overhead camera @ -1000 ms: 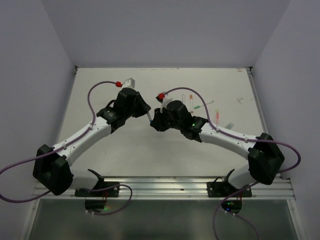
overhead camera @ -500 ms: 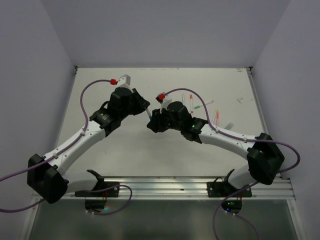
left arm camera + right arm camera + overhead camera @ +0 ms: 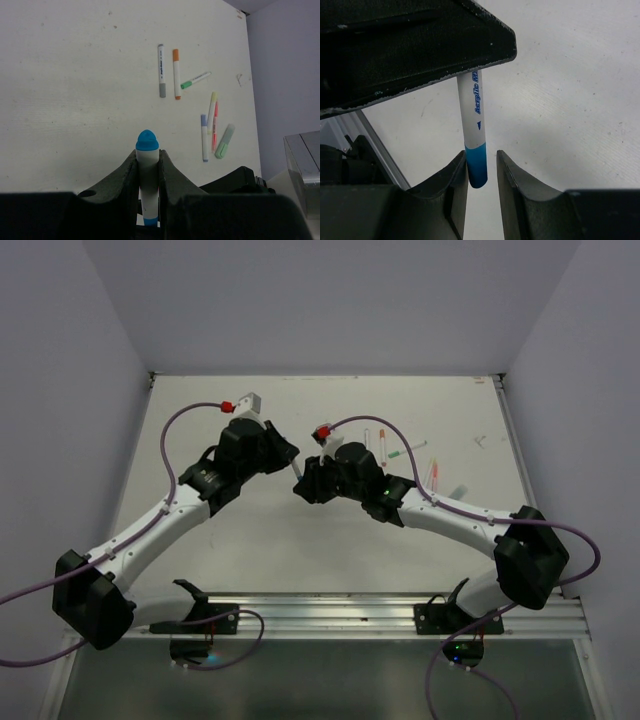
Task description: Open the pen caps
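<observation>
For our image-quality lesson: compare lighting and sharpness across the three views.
Top external: even, soft light, pens small and indistinct. Left wrist: blue cap sharp, left gripper a dark silhouette. Right wrist: barrel print legible, table evenly lit without glare.

Part of the blue pen (image 3: pixel 148 172) is hidden between the fingers (image 3: pixel 125 172) of the left end effector (image 3: pixel 148 156). In the right wrist view its upper end is covered by that end effector's body. From above, the loose pens (image 3: pixel 410 455) on the surface (image 3: pixel 300 530) are small but can be told apart by colour.
</observation>
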Motion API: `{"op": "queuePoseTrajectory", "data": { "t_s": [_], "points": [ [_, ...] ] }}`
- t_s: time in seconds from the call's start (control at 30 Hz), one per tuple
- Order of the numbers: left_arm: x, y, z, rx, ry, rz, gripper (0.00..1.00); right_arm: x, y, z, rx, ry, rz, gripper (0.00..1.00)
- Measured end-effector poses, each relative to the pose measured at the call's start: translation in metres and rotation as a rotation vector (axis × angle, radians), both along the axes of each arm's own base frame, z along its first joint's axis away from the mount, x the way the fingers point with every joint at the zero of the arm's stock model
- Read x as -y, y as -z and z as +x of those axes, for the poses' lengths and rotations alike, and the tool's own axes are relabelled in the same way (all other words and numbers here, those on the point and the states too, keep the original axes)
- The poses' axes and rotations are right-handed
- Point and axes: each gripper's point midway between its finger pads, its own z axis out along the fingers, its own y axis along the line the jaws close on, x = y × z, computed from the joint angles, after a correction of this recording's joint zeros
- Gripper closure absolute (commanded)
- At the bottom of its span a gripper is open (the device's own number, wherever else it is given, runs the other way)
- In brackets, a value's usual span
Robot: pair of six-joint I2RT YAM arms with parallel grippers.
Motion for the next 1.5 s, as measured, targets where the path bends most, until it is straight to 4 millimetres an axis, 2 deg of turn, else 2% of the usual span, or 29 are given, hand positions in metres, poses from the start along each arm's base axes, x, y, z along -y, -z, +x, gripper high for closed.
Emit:
{"op": "queuePoseTrajectory", "data": {
  "t_s": [0.4, 0.53, 0.67, 0.93, 1.23, 1.5],
  "points": [
    [0.002, -0.002, -0.003, 0.000, 0.016, -0.010, 1.00, -0.003, -0.004, 0.000, 0.000, 0.001, 0.028, 0.71],
    [0.002, -0.002, -0.003, 0.001, 0.017, -0.011, 1.00, -0.004, -0.004, 0.000, 0.000, -0.001, 0.036, 0.81],
    [0.002, -0.004, -0.004, 0.004, 0.019, -0.014, 1.00, -0.005, -0.007, -0.003, 0.004, -0.013, 0.050, 1.00],
    [0.001, -0.004, -0.006, -0.007, 0.024, -0.007, 1.00, -0.005, -0.006, -0.009, 0.014, -0.039, 0.076, 1.00],
    [-0.001, -0.028, 0.008, -0.018, 0.037, 0.000, 1.00, -0.007, -0.027, 0.003, 0.107, -0.023, 0.186, 1.00],
    [-0.006, -0.038, 0.014, -0.033, 0.034, -0.007, 1.00, -0.007, -0.036, 0.006, 0.160, -0.017, 0.252, 1.00]
  ]
}}
